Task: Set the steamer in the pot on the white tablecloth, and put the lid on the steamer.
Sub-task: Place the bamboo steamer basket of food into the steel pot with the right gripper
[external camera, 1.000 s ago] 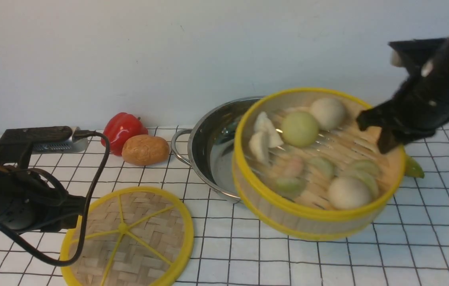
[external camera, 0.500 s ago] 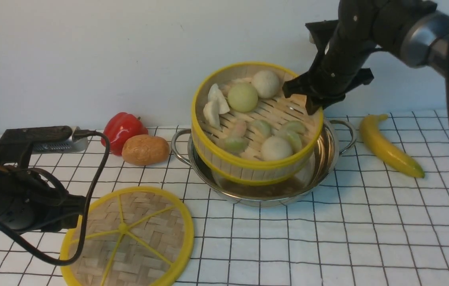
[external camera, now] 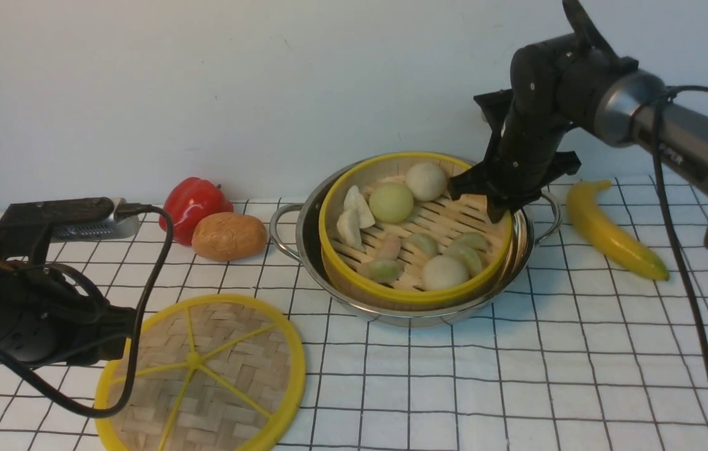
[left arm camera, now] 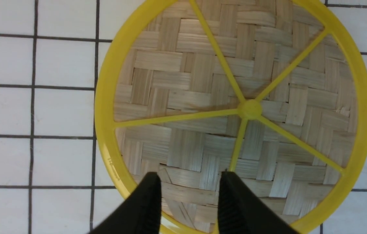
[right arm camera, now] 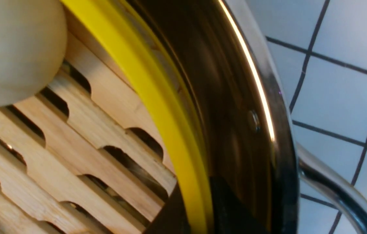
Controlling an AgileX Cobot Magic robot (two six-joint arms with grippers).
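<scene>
Read clock directions on the front view, with twelve o'clock pointing away from the robot and the dial centred on the pot (external camera: 301, 247).

Locate the pot on the white tablecloth (external camera: 517, 388), with looped handles (external camera: 280, 232) at nine and three o'clock. Inside it, find the steamer (external camera: 438, 216), seated low, with its yellow top rim just above the steel rim and a wider gap to the pot wall at nine o'clock. On the slatted floor, note round white buns (external camera: 426, 180), one pale green bun (external camera: 391, 202), white folded dumplings (external camera: 354, 216) and several green pieces.

At two o'clock on the steamer rim, find the right gripper (external camera: 485, 202), clamped on that rim. In the right wrist view, confirm one black finger inside the yellow band of the steamer (right arm camera: 157, 97) and one outside it, next to the pot's inner wall (right arm camera: 235, 97).

At eight o'clock from the pot, well apart, find the lid (external camera: 203, 376) lying flat on the cloth. Over the lid's nine o'clock edge (left arm camera: 235, 107), find the left gripper (left arm camera: 188, 182), jaws apart with nothing between them. It does not touch the weave.

At ten o'clock, note a red bell pepper (external camera: 194, 200) just beside a potato (external camera: 229, 236). At three o'clock, near the handle, note a banana (external camera: 611, 235).
</scene>
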